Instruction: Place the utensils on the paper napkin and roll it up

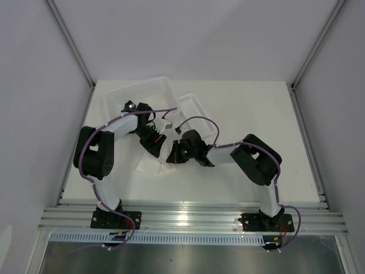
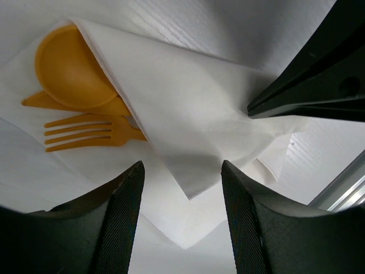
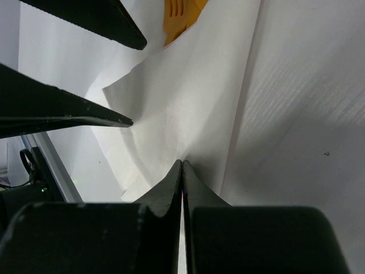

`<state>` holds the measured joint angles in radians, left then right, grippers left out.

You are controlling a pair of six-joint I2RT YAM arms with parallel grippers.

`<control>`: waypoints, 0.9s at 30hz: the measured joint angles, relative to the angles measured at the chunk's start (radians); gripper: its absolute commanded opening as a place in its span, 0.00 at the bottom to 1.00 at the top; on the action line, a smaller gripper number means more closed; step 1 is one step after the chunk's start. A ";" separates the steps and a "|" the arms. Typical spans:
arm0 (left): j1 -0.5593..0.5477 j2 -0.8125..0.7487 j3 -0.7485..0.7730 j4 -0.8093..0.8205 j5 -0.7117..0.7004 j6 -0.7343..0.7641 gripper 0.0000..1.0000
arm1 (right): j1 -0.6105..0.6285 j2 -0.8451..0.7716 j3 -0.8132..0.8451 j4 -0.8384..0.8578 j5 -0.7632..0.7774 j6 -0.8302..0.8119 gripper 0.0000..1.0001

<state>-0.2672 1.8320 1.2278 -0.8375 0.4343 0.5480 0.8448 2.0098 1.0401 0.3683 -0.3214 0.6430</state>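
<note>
The orange utensils lie on the paper napkin: a spoon, a fork and the tip of a third piece. One flap of the napkin is folded over their handles, so only the heads show. My left gripper hangs open just above the folded flap's lower corner, one finger on each side. My right gripper is shut on the flap's edge, which creases toward its tips; it also shows in the left wrist view. From above, both grippers meet over the napkin.
Two white plastic trays stand behind the arms, a large one and a smaller one. The left gripper's fingers reach close in front of my right gripper. A metal rail runs along the table's edge.
</note>
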 measured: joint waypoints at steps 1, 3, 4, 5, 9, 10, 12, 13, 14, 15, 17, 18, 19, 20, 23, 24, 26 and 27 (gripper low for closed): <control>0.001 0.009 0.014 -0.008 0.004 -0.002 0.60 | 0.001 0.000 -0.006 0.013 0.005 0.012 0.00; 0.005 0.027 0.040 -0.014 0.014 -0.010 0.60 | 0.003 0.000 -0.011 0.029 0.012 0.028 0.00; 0.006 0.033 0.048 -0.015 0.015 -0.011 0.60 | 0.004 0.000 -0.011 0.033 0.014 0.035 0.00; 0.008 0.039 0.055 -0.017 0.015 -0.016 0.60 | 0.005 0.000 -0.011 0.040 0.015 0.039 0.00; 0.013 0.054 0.069 -0.039 0.009 -0.026 0.58 | 0.005 0.000 -0.011 0.068 0.018 0.049 0.00; 0.013 0.059 0.072 -0.046 0.005 -0.025 0.58 | 0.005 0.000 -0.011 0.072 0.018 0.049 0.00; 0.014 0.068 0.077 -0.063 0.004 -0.025 0.57 | 0.005 0.000 -0.012 0.077 0.021 0.049 0.00; 0.015 0.074 0.079 -0.073 0.005 -0.026 0.57 | 0.005 0.000 -0.013 0.078 0.022 0.049 0.00; 0.016 0.079 0.081 -0.084 0.006 -0.026 0.56 | 0.005 0.000 -0.014 0.078 0.023 0.049 0.00; 0.018 0.083 0.083 -0.095 0.009 -0.026 0.57 | 0.005 0.000 -0.015 0.079 0.024 0.049 0.00; 0.019 0.087 0.088 -0.114 0.015 -0.026 0.57 | 0.005 0.000 -0.017 0.079 0.026 0.049 0.00; 0.019 0.089 0.092 -0.126 0.016 -0.026 0.57 | 0.005 0.000 -0.018 0.079 0.026 0.049 0.00; 0.020 0.090 0.097 -0.135 0.018 -0.026 0.57 | 0.006 0.000 -0.018 0.079 0.026 0.049 0.00; 0.020 0.092 0.100 -0.141 0.020 -0.025 0.57 | 0.006 0.000 -0.018 0.079 0.026 0.049 0.00; 0.021 0.092 0.100 -0.147 0.033 -0.016 0.57 | 0.009 0.000 -0.018 0.079 0.026 0.049 0.00; 0.021 0.091 0.096 -0.144 0.039 -0.013 0.56 | 0.010 0.000 -0.018 0.079 0.026 0.049 0.00; 0.021 0.091 0.094 -0.145 0.045 -0.007 0.52 | 0.010 0.000 -0.018 0.079 0.026 0.049 0.00; 0.021 0.091 0.095 -0.145 0.047 -0.005 0.49 | 0.010 0.000 -0.018 0.079 0.026 0.049 0.00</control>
<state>-0.2462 1.9228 1.3228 -0.9829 0.4812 0.5426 0.8547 2.0098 1.0218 0.4477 -0.2958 0.6922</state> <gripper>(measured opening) 0.538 0.002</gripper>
